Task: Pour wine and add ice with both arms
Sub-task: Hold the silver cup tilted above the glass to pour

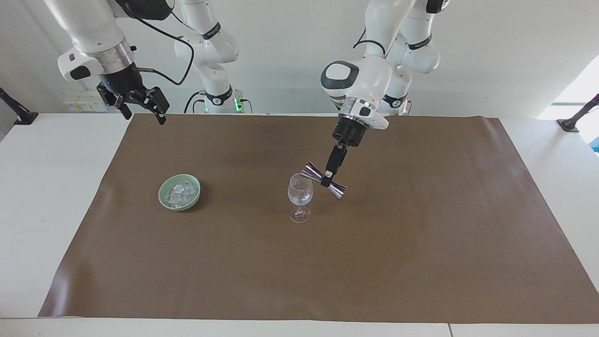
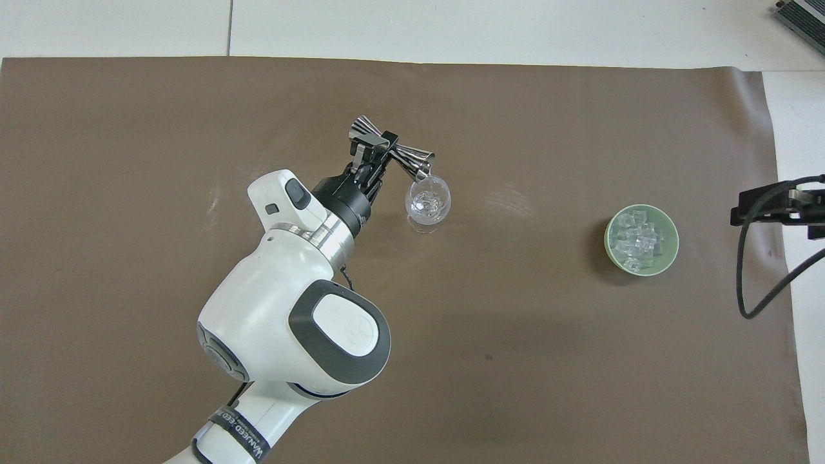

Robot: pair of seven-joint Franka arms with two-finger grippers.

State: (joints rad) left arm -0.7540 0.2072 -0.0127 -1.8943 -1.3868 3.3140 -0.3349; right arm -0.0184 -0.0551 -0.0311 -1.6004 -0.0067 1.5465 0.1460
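White table point(image 1: 28, 196), brown mat point(image 1: 262, 262) on it, carrying wine glass point(image 1: 300, 192), green bowl point(image 1: 164, 196)
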